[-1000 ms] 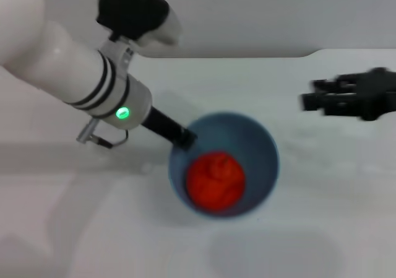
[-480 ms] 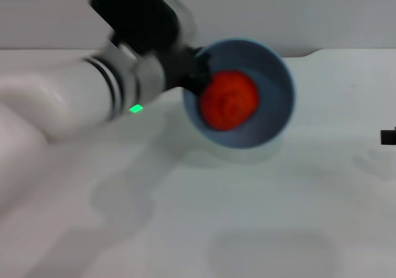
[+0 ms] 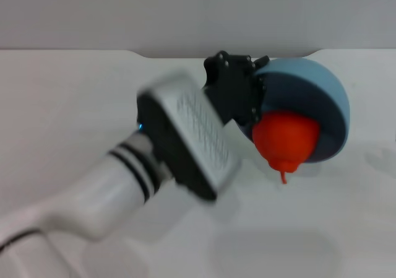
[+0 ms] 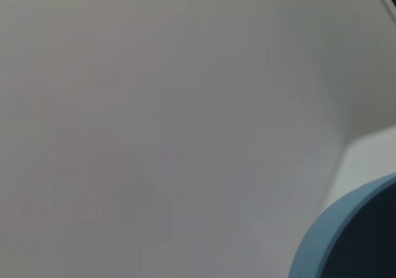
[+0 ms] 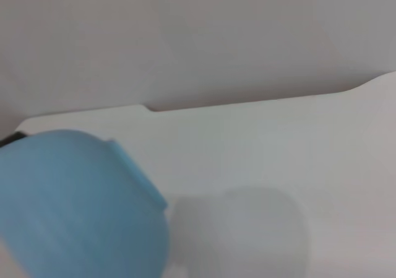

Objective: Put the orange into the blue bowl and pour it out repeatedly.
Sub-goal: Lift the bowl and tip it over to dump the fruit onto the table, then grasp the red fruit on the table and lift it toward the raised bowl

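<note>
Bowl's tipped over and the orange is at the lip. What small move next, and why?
Probably hold the tilt a touch longer. In the head view the left tool grips the rim of the blue bowl, raised above the table and turned mouth-down, and the orange is already spilling past the lower rim. Levelling the bowl now might catch it.

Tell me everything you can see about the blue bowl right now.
The blue bowl is round, deep and smooth, light blue outside and darker in its shaded inside. It is lifted off the white table and tipped well over, its mouth facing down and forward. The left end effector grips its rim on one side. The orange is at the lowered lip, partly out of the bowl. The right wrist view shows the bowl's plain outer wall.
</note>
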### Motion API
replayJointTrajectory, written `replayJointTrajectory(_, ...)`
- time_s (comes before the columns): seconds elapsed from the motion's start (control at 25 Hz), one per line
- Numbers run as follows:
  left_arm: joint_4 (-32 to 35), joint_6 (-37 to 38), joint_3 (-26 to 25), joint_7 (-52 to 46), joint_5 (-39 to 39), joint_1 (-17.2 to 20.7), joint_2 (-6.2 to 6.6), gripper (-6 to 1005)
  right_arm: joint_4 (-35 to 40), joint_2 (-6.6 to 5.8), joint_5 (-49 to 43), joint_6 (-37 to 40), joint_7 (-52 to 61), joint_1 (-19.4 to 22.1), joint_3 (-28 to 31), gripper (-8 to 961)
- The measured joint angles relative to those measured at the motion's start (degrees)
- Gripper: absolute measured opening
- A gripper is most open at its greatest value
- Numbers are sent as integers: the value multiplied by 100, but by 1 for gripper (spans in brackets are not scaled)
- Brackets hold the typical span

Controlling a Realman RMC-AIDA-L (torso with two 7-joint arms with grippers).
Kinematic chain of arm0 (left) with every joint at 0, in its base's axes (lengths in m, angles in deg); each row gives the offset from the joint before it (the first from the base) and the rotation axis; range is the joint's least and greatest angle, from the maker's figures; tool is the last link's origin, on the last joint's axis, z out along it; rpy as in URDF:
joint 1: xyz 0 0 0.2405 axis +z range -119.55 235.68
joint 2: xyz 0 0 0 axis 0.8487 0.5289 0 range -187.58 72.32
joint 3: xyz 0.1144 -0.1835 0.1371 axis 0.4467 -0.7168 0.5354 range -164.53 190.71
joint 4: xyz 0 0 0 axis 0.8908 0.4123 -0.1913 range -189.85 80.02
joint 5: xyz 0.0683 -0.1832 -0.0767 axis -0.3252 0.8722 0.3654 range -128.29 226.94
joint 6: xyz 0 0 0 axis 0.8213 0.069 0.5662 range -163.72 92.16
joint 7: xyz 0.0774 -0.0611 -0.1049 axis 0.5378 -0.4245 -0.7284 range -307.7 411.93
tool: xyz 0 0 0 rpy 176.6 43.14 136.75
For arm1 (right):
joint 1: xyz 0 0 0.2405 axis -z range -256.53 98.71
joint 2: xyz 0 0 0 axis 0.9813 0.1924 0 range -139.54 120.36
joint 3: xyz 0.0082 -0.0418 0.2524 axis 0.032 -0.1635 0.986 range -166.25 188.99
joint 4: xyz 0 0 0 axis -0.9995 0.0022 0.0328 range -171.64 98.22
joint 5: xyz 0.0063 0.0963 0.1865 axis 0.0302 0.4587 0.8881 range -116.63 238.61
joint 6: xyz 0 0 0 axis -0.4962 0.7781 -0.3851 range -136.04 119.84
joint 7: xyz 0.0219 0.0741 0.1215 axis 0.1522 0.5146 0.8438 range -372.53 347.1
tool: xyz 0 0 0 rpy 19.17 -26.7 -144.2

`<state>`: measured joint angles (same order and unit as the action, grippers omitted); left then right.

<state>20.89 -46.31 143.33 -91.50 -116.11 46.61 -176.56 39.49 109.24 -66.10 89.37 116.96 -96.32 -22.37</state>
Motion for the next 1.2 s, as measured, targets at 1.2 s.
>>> replayJointTrajectory(1.2, -182, -1718, 537, 3857, 4822, -208, 60, 0, -390, -14, 30, -228, -56, -107, -261, 459)
